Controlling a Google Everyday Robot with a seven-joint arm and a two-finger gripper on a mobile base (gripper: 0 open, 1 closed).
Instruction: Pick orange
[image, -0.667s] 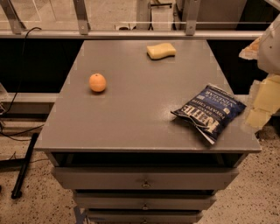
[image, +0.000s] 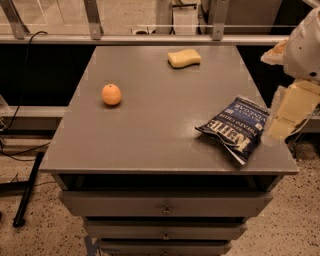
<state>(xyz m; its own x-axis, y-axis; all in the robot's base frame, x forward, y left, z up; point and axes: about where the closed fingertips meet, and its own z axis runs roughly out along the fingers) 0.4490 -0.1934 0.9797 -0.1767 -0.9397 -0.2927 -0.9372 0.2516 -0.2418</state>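
The orange (image: 111, 94) is a small round fruit on the left part of the grey table top (image: 150, 135), standing alone. My gripper (image: 289, 111) is a cream-coloured piece at the right edge of the view, below the white arm (image: 305, 47). It hangs just past the table's right edge, next to the chip bag. It is far to the right of the orange and holds nothing that I can see.
A dark blue chip bag (image: 234, 127) lies at the table's right front, close to the gripper. A pale yellow sponge (image: 184, 58) lies at the back centre. Drawers (image: 165, 204) sit under the top. A rail (image: 150, 39) runs behind the table.
The gripper has shifted slightly to the left, towards the table's right edge. The orange, bag and sponge have not moved.
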